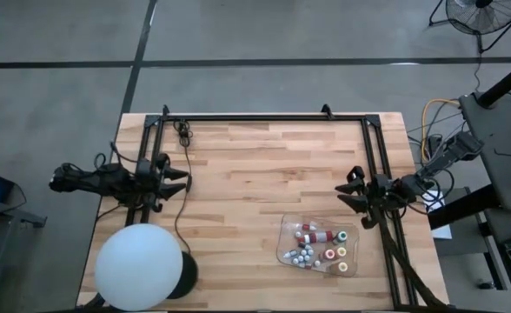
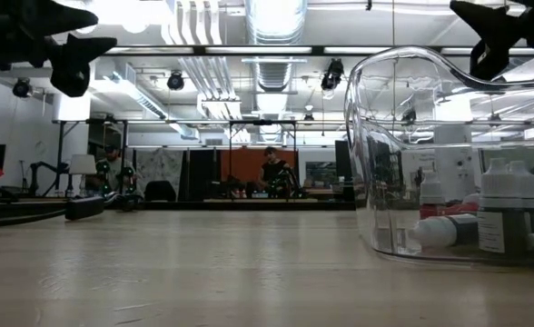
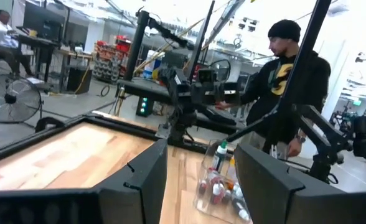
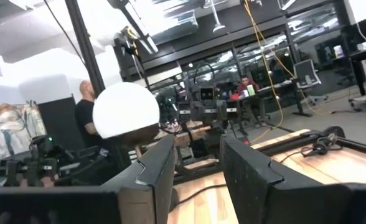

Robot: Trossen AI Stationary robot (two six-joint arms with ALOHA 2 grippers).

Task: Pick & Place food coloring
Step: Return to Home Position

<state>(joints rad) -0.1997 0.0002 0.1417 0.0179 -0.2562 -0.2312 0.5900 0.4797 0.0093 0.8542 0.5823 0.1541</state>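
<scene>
Several tiny food coloring bottles (image 1: 321, 246) with red, green, yellow and white caps lie and stand in a clear shallow tray (image 1: 283, 233) at the table's near right. The low view shows these bottles (image 2: 508, 213) close up through the tray wall (image 2: 385, 136). My left gripper (image 1: 188, 181) hangs above the table's left side, open, nothing between its fingers; its wrist view looks across at the bottles (image 3: 219, 183). My right gripper (image 1: 342, 193) hangs above the right side, just beyond the tray's far right corner. It is open, with a narrower gap and nothing in it.
A big white ball (image 1: 140, 265) on a dark base stands at the near left corner. A black frame (image 1: 264, 117) borders the far, left and right sides, and a cable (image 1: 182, 139) trails down the left. Bare wood (image 1: 264, 174) fills the middle. A person (image 3: 286, 93) stands beyond the table.
</scene>
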